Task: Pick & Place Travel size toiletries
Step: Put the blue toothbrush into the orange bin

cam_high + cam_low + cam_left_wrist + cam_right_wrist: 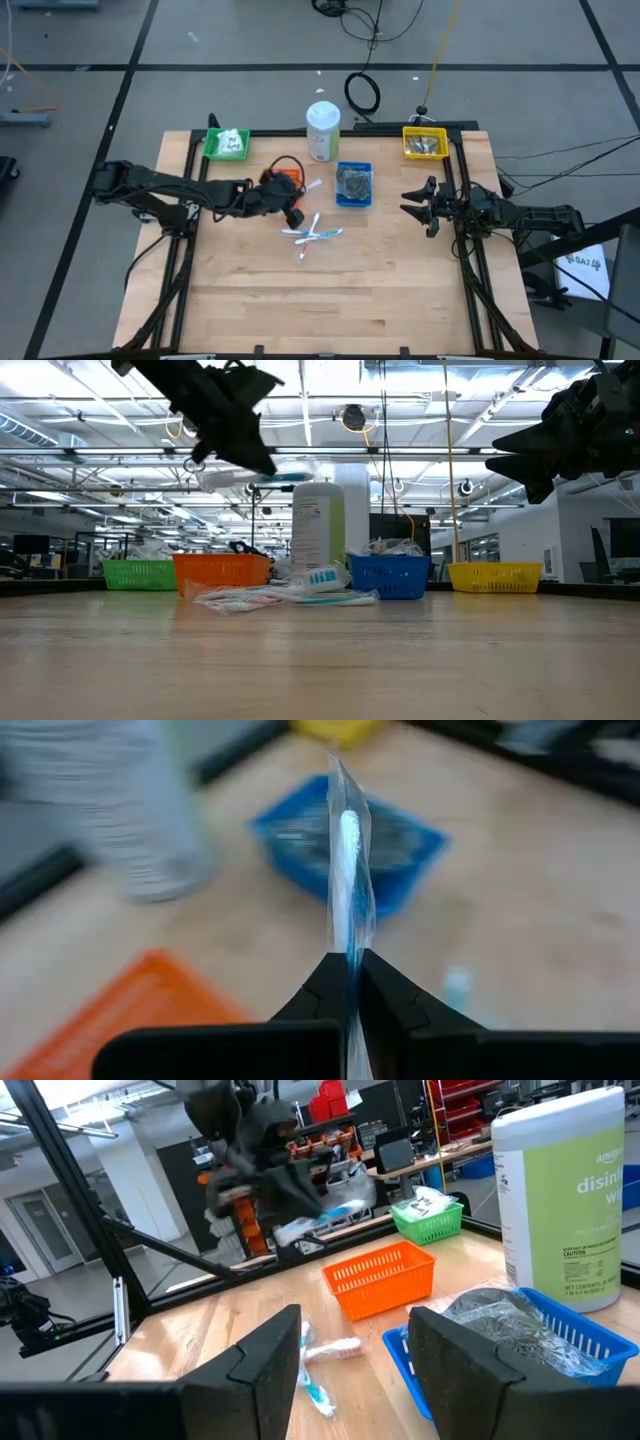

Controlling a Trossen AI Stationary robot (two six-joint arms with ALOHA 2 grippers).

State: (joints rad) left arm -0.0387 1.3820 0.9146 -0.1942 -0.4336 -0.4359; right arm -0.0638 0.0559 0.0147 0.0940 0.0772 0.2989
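Left claw point(352, 982) clamped on your sachet point(348, 870), long axis pointing ahead | orange tray point(285, 175) just behind, nearest | right claw point(415, 205) apart, waiting.

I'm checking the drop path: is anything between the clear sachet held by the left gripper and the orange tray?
Nothing visible. The left gripper is shut on the clear plastic sachet, raised above the wooden table, and the orange rectangular tray sits open close beside it. The right gripper waits open, far off.

Left tool point(352, 982) raised mid-table, fingers pinched closed. Right tool point(418, 206) waits at right side, seemingly open.
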